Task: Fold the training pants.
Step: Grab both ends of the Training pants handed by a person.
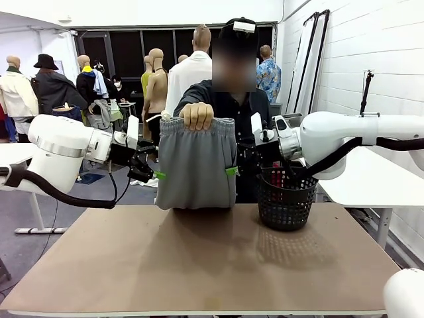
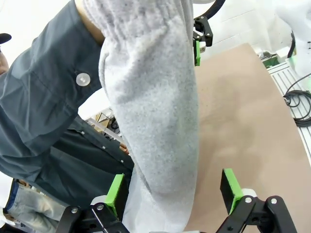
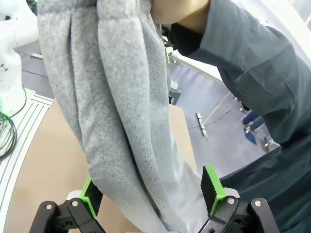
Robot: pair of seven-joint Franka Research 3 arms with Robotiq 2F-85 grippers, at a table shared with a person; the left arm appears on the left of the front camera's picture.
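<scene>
Light grey soft jersey training pants (image 1: 197, 165) hang by the gathered waistband from a person's hand (image 1: 197, 116), over the far edge of the brown table (image 1: 199, 265). The left gripper (image 2: 172, 189) and the right gripper (image 3: 150, 189) straddle the garment's opposite side edges. Both have their jaws spread wide, with fabric between the green pads but nothing clamped.

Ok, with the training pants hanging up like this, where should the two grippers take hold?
Probably by the two side edges, about halfway down: left gripper from the left, right gripper from the right. The person's hand pinches the waistband at top centre, so the training pants hang as a flat panel with both vertical edges free. Both open grippers straddle those edges.
</scene>
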